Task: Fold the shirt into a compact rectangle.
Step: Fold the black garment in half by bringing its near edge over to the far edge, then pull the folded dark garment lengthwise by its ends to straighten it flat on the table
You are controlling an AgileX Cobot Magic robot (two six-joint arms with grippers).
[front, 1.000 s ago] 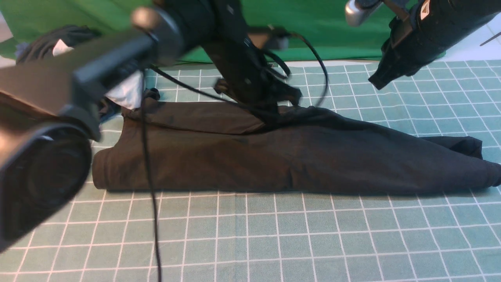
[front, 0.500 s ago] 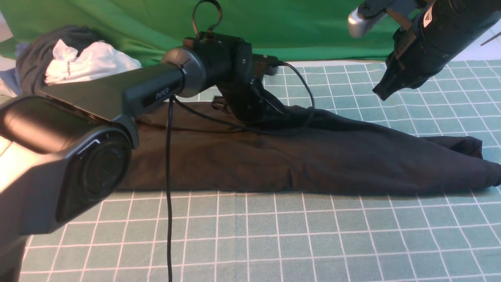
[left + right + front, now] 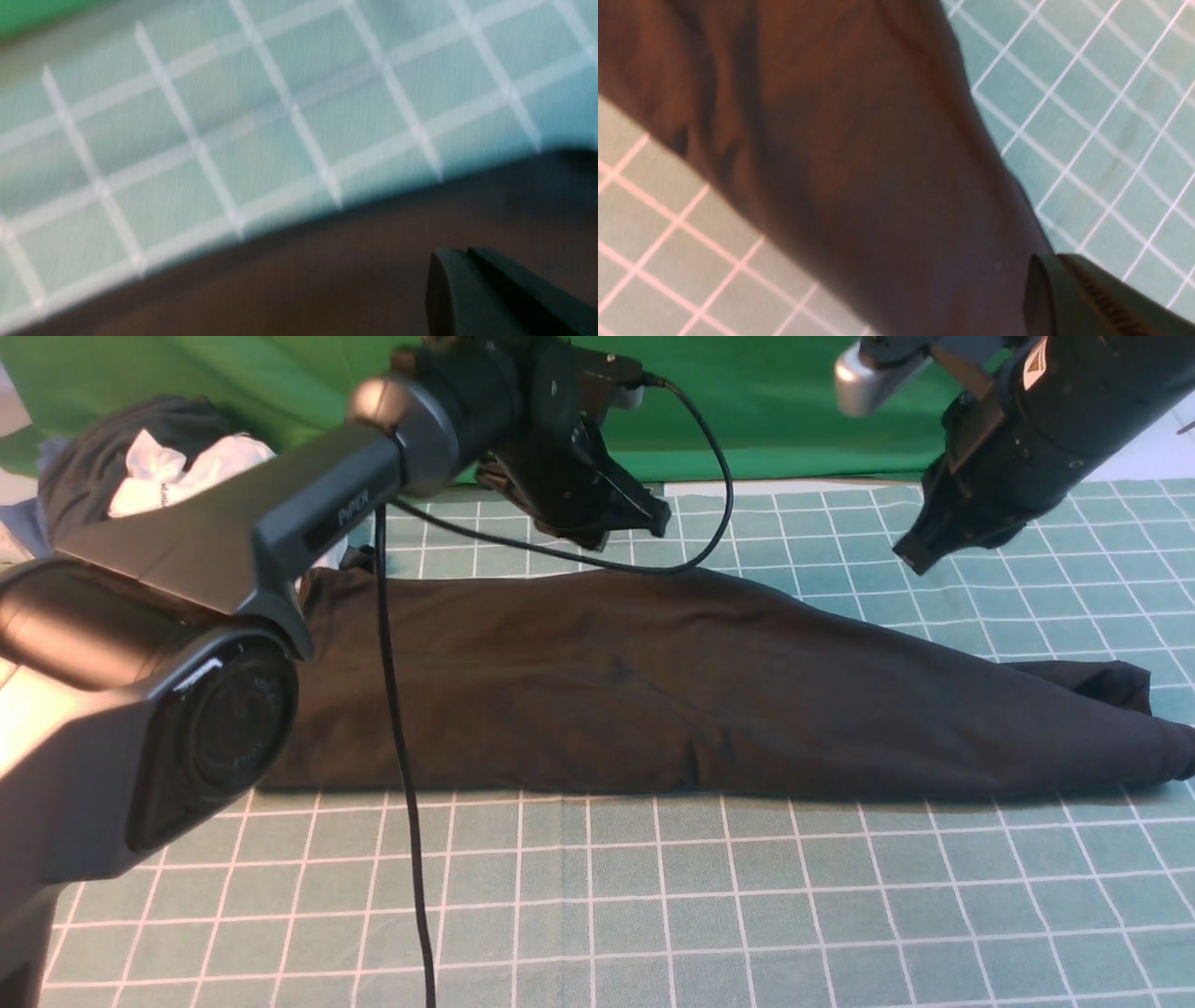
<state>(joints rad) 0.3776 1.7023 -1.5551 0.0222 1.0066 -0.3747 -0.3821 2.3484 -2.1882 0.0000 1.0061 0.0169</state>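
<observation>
Across the middle of the front frame, the shirt [image 3: 653, 691] lies on the desk [image 3: 653, 896] as one long dark band. Both claws hang clear of it, pinched together and empty: left claw [image 3: 656, 518] at upper centre, right claw [image 3: 910, 555] at upper right. I judge a crosswise fold is due: pinch every layer at one end and carry it level. Count: one shirt, two claws, one garment bundle [image 3: 140, 467], one green cloth [image 3: 775, 401].

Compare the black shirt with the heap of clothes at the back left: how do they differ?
The shirt is one black garment; the heap mixes dark grey and white pieces. The shirt lies flattened in a long band across the mat; the heap is bunched up at the far left. Both are cloth, and neither is gripped.
</observation>
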